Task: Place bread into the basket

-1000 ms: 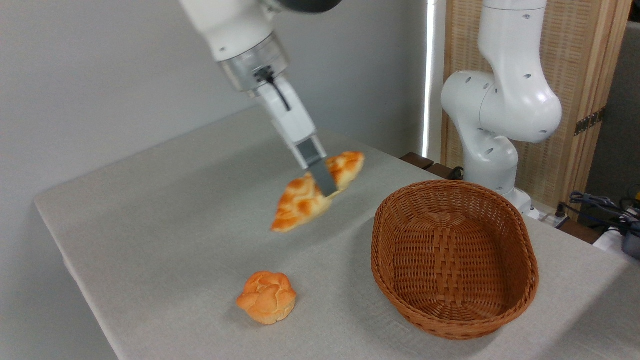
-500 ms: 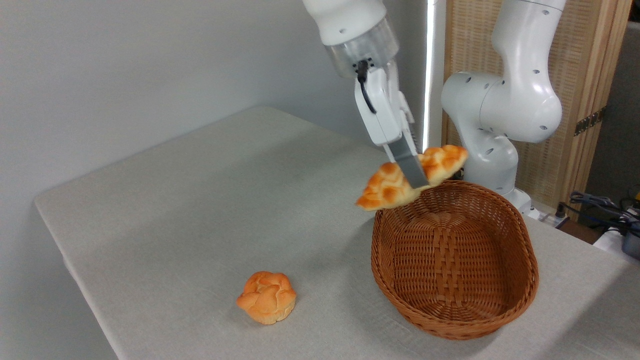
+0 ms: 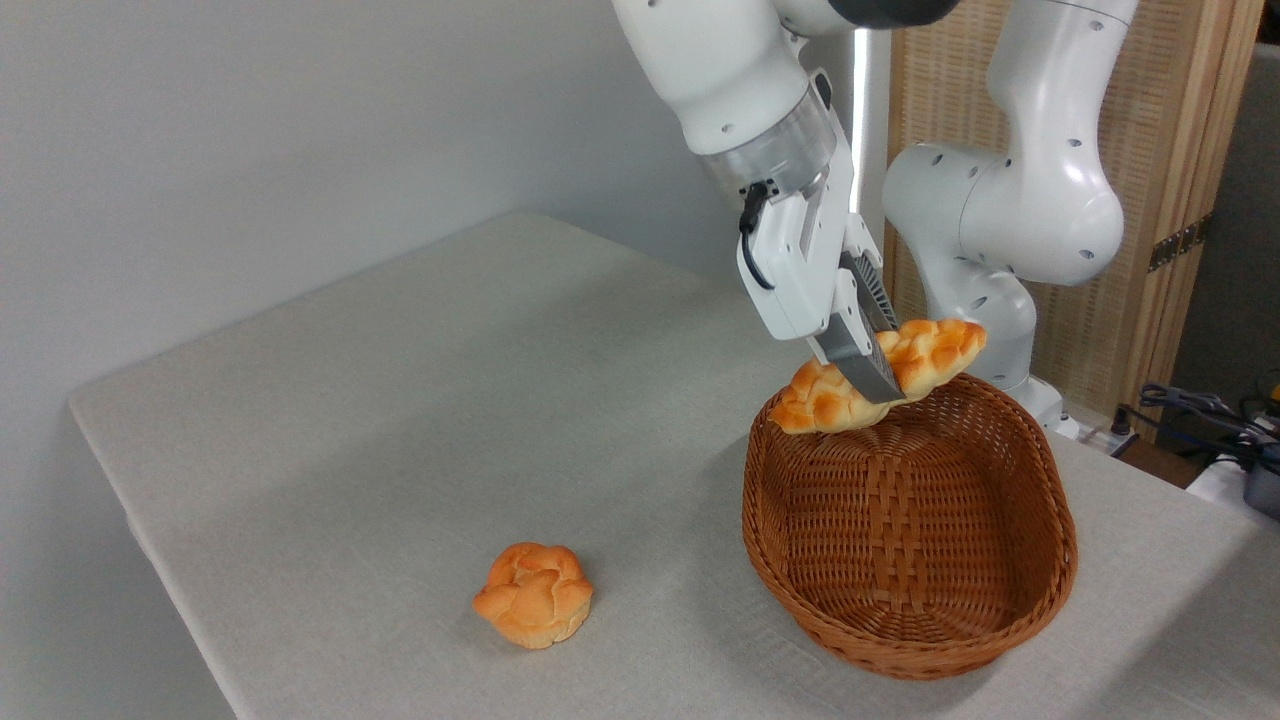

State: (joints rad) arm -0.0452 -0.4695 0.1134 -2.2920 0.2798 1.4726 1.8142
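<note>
A plain grey wall stands behind a worktop (image 3: 400, 400) covered in pale grey cloth, with a slatted wooden screen at the far right and a tangle of cables past the worktop's right edge. A white robot arm rises from behind the worktop's far right corner and bends down over it.

The arm's hand (image 3: 880, 370) is starting to let go of the bread (image 3: 880, 378), a long braided loaf, golden orange with paler seams and pointed ends. One dark grey finger crosses the loaf near its middle; the other finger is partly hidden behind it. The loaf is tilted, its right end higher than its left.

A second ago the loaf was held low over the middle of the worktop, well apart from the basket (image 3: 905, 640). Half a second ago it had been carried up and across, with its left end still sticking out past the basket's far left rim. Now it hangs in the air over the far end of the basket, its left tip about level with the rim and no part of it touching the wicker, as far as can be told.

The basket, oval and brown with raised sides, sits near the worktop's right edge and is empty. A small round bun (image 3: 533, 594) lies untouched near the front edge.

The carry looks almost done. What likely remains is for the loaf to drop into the basket as the fingers open.
</note>
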